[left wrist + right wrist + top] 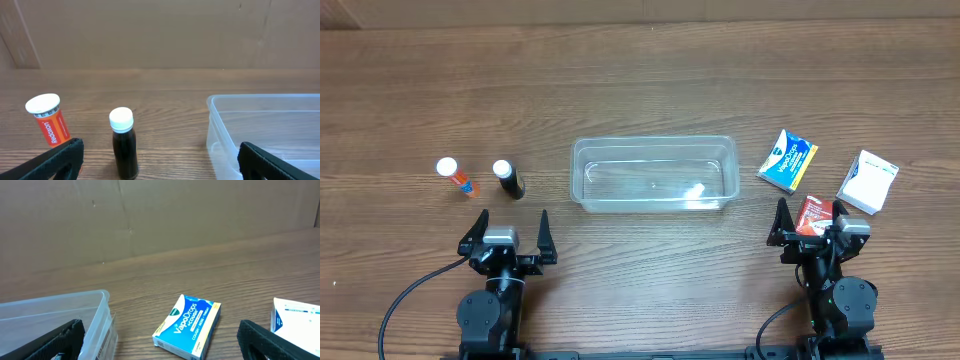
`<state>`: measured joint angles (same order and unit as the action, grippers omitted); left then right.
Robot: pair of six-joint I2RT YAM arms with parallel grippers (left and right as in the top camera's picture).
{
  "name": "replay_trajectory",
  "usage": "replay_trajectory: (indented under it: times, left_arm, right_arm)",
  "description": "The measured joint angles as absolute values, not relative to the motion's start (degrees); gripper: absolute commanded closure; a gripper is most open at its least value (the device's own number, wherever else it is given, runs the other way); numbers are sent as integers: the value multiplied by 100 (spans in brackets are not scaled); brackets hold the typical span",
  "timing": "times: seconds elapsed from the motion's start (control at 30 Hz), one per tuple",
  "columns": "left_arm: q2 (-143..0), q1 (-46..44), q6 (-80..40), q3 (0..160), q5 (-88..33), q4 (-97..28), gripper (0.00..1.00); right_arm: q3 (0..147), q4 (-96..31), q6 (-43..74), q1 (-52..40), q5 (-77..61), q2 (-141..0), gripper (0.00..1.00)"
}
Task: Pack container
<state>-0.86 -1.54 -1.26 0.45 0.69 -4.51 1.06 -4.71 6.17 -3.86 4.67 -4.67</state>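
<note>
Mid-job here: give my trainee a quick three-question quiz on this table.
1. True or false: the dark bottle stands left of the container.
2. Which lies nearest the right gripper? A blue box, B red packet, C orange tube.
3. Fill in: ___ items lie right of the container.
Key: 1 true; 2 B; 3 three.

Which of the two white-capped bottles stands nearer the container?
The dark bottle; the orange Redoxon tube sits further left, away from the container.
</note>
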Motion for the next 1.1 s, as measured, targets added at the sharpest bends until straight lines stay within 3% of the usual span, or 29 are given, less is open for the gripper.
replay_trajectory:
  times: [0.93,1.1]
  left_arm:
    - [-86,-154,-202,45,69,-456,0]
    - [-89,-154,-685,440,67,-1361,0]
  right_arm:
    - [106,-478,615,-384,301,-467,0]
    - [211,-1052,617,-386,178,-554,0]
